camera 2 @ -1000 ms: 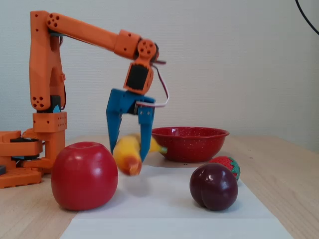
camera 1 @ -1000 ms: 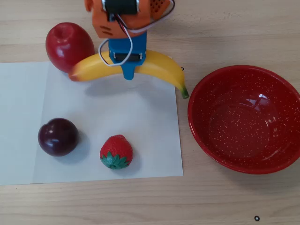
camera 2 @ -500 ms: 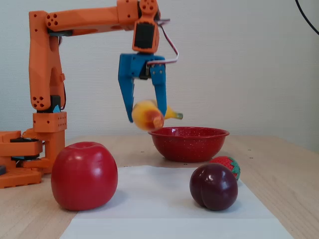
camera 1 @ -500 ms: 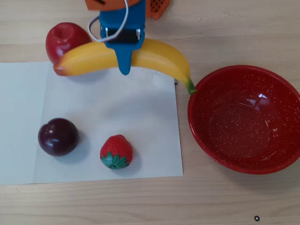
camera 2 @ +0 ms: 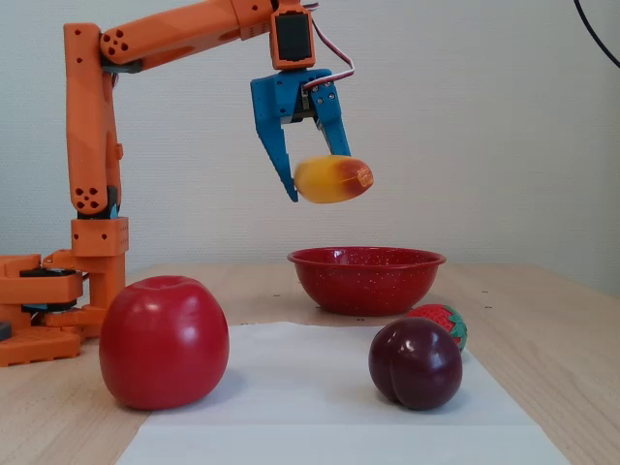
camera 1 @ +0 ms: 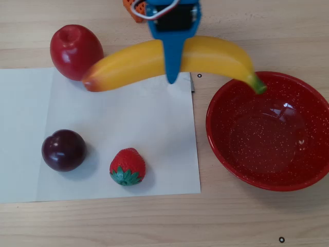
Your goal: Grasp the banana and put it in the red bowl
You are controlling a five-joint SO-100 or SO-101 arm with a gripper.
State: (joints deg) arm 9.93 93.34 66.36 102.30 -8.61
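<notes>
The long yellow banana (camera 1: 216, 55) hangs in the air, clamped at its middle by my blue gripper (camera 1: 173, 77), which is shut on it. Seen from above, its green stem end reaches over the left rim of the red bowl (camera 1: 272, 175), while its reddish tip points left toward the apple. In the fixed view the banana (camera 2: 332, 179) is seen end-on, well above the red bowl (camera 2: 366, 279), with the gripper (camera 2: 315, 189) high over the table.
A red apple (camera 1: 74, 50), a dark plum (camera 1: 64, 150) and a strawberry (camera 1: 127, 166) sit on or beside white paper (camera 1: 154, 134). The orange arm base (camera 2: 58, 300) stands at the left in the fixed view.
The gripper has lifted the banana off the paper, raised it higher and carried it right toward the bowl. The other fruits have not moved.
</notes>
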